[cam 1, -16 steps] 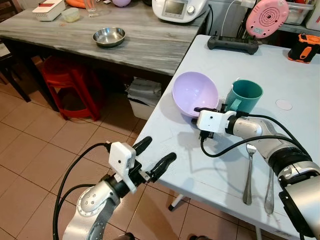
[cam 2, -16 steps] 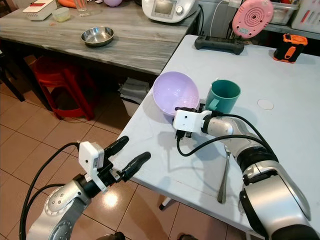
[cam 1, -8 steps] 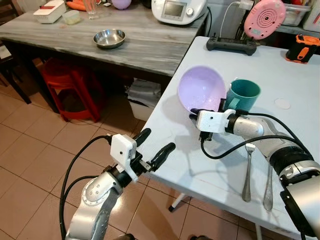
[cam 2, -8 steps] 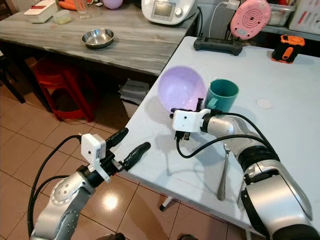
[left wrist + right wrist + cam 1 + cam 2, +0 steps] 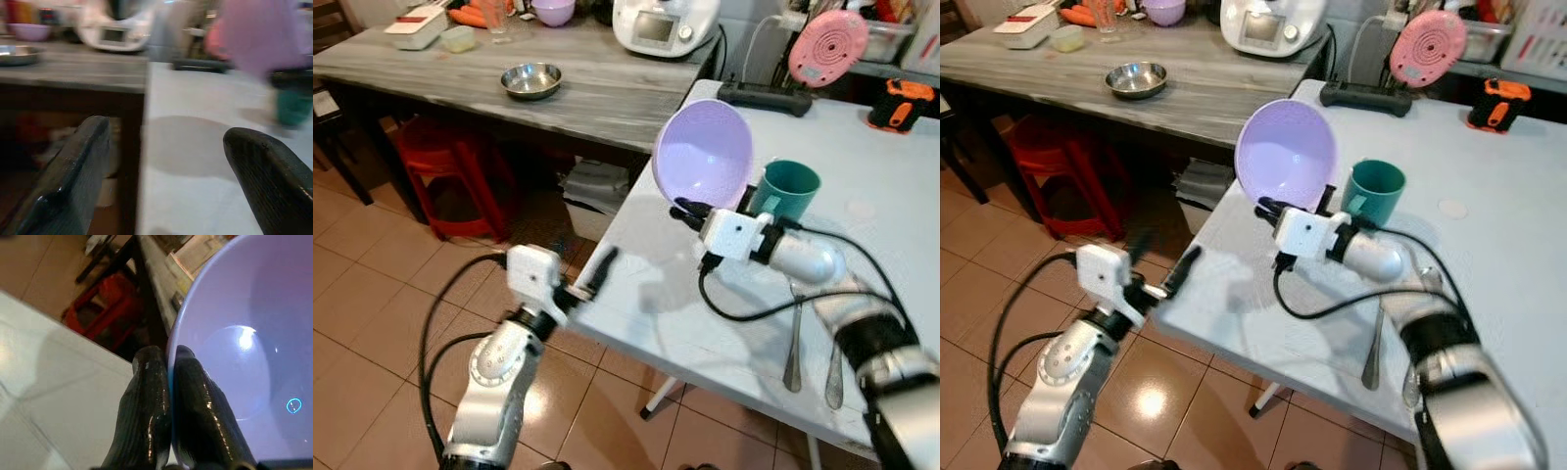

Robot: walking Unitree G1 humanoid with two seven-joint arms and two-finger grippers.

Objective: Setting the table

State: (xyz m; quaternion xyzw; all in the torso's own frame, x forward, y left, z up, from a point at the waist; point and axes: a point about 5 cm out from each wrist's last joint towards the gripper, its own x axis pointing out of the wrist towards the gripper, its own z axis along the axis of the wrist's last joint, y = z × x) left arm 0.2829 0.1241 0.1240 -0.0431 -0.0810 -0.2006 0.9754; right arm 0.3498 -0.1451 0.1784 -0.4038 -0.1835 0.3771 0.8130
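White tabletop (image 5: 862, 186) now has no bowl on it: since a second ago we've lifted the lilac plastic bowl (image 5: 703, 154) clear and tipped it on edge, at 10 o'clock of the teal mug (image 5: 784, 189). Placement comes next. Right gripper (image 5: 168, 377) is clamped on its rim, arm extended. Left gripper (image 5: 166, 161) has swung to the table edge, fingers apart.
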